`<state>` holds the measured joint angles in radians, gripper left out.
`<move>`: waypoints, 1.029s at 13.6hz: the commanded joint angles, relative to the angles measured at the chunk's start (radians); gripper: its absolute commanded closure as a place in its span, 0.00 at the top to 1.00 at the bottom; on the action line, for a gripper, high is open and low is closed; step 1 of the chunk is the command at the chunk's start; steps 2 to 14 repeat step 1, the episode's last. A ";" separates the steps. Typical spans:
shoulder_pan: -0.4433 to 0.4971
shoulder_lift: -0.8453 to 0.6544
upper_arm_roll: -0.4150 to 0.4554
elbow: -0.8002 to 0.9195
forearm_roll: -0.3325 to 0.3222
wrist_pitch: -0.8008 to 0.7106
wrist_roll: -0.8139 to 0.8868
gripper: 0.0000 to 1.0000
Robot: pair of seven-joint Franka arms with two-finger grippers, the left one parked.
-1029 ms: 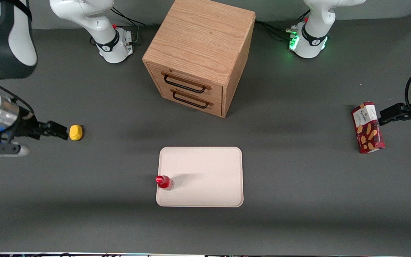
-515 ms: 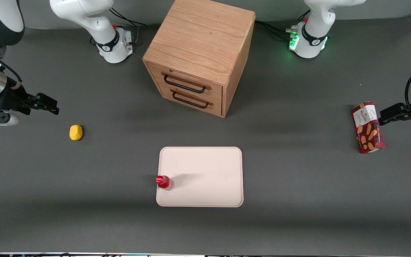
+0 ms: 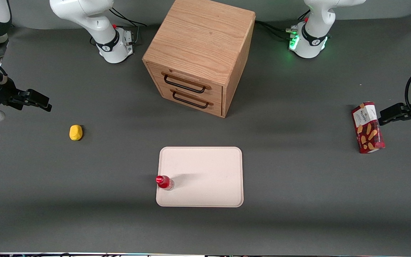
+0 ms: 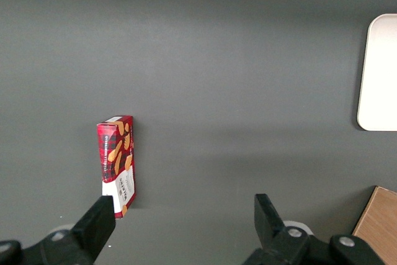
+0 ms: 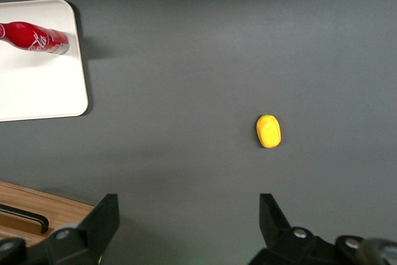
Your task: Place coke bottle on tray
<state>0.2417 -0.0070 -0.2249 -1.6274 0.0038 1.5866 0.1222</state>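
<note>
1. The coke bottle stands up straight on the tray. It is right at the tray's edge, on the side toward the working arm's end of the table, and close to the corner nearest the front camera.
2. The bottle is red with a red cap. In the right wrist view the coke bottle shows white writing on its side, and it stands on the tray close to the rim.
3. The gripper is up in the air, toward the working arm's end of the table. It is well apart from the bottle and the tray.
4. The gripper holds nothing. In the right wrist view its two fingers are spread wide apart.
5. A small yellow lump lies on the dark grey table. It is near the gripper, a bit nearer to the front camera than the gripper is.
6. A wooden box with two drawers stands farther from the front camera than the tray. Both drawers are closed.
7. A red snack box lies toward the parked arm's end of the table.
</note>
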 commanded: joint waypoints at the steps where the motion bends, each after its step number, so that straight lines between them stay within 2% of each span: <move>1: 0.011 0.016 -0.010 0.049 0.021 -0.030 0.025 1.00; 14: 0.011 0.016 -0.010 0.049 0.021 -0.030 0.025 1.00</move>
